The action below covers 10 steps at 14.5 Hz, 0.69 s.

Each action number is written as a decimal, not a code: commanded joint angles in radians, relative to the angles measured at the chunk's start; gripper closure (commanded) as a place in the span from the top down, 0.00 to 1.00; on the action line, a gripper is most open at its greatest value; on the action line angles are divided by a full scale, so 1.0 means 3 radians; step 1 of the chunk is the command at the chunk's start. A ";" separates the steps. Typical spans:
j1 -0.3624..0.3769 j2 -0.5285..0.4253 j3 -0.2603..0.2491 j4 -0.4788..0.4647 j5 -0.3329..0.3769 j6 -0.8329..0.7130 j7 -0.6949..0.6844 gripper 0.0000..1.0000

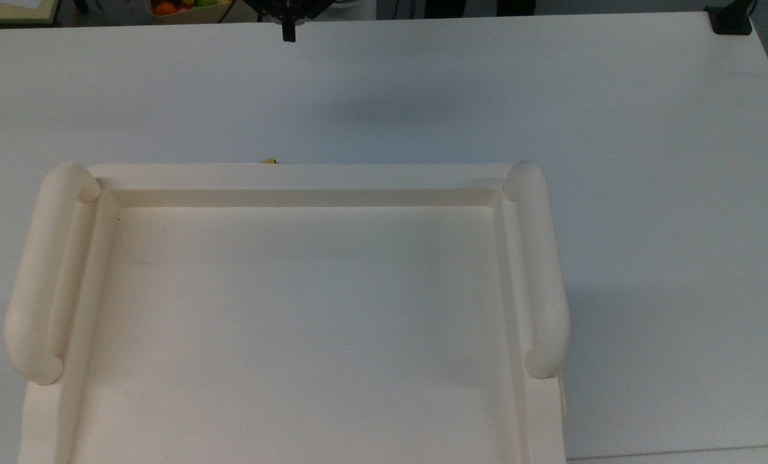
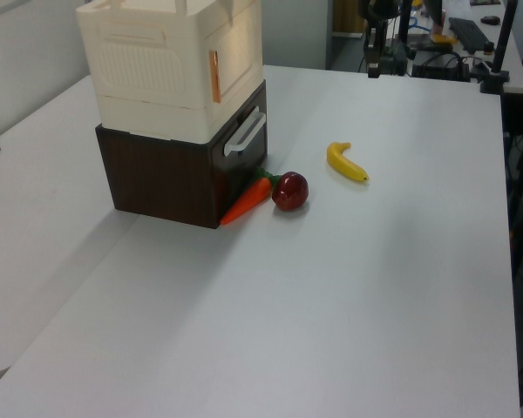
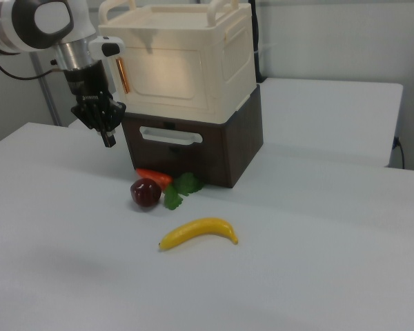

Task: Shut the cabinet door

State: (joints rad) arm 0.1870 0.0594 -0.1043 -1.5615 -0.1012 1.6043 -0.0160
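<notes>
The cabinet door (image 3: 167, 67) looks flush against the front of the cabinet (image 3: 228, 58), its orange handle (image 3: 123, 75) at the edge, though from these angles I can't rule out a slight gap. The gripper (image 3: 108, 140) hangs clenched and grasping nothing, off in front of the cabinet, clear of the door. So the closing step seems done; next calls only for checking the seam, perhaps a light press. Beside the cabinet's base: one carrot (image 3: 154, 177), one apple (image 3: 145, 192), one banana (image 3: 197, 232).
</notes>
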 commanded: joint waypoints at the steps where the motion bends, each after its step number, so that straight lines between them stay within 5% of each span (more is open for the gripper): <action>1: 0.0011 -0.0091 -0.0031 -0.0103 -0.0011 -0.0030 -0.0013 1.00; 10: -0.0010 -0.0101 -0.0061 -0.0021 -0.0011 -0.0030 0.0017 1.00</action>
State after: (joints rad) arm 0.1794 0.0590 -0.1159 -1.5618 -0.1011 1.6043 -0.0155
